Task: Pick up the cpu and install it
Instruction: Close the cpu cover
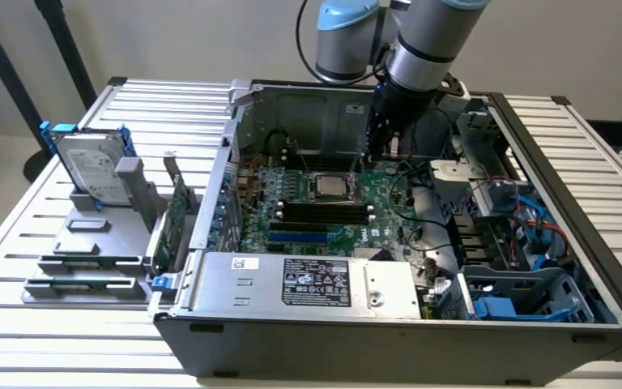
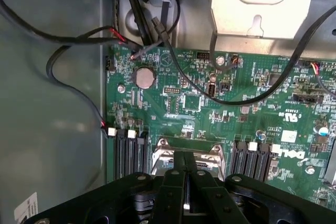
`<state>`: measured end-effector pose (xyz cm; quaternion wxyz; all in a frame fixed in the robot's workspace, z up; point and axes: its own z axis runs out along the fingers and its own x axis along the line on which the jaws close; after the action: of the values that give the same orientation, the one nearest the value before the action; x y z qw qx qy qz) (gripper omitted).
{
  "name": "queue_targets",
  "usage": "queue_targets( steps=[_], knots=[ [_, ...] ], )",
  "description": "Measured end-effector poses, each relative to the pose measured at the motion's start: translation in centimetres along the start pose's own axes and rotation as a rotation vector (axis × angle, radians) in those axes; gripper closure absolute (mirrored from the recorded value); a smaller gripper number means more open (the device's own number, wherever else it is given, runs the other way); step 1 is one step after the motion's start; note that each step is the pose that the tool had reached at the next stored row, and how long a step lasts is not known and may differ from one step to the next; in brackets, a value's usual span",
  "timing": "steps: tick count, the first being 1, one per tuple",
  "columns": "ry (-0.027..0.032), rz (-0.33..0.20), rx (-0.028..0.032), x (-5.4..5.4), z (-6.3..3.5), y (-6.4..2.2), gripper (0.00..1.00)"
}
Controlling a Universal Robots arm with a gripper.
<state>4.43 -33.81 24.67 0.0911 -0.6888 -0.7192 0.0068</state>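
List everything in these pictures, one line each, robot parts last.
slatted table: one, white, under everything
computer case: one, grey, open, on the table
motherboard: one, green, inside the case
cpu: one, silver-grey, middle of the motherboard
memory slots: several, black, beside the cpu
power supply: one, silver, case's near side
stand: one, grey, exterior view's left of the case
hard drive: one, silver, blue rails, on the stand
expansion card: one, green, between stand and case
coin battery: one, silver, on the motherboard
arm: one, grey and blue, reaching into the case
gripper: one, black, shut, over the motherboard
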Motion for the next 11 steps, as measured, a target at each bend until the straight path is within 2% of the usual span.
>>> queue_targets(
  steps=[11],
  knots=[
    [0.0007, -0.006, 0.0458, 0.02, 0.2, -0.88, 0.89]
  ],
)
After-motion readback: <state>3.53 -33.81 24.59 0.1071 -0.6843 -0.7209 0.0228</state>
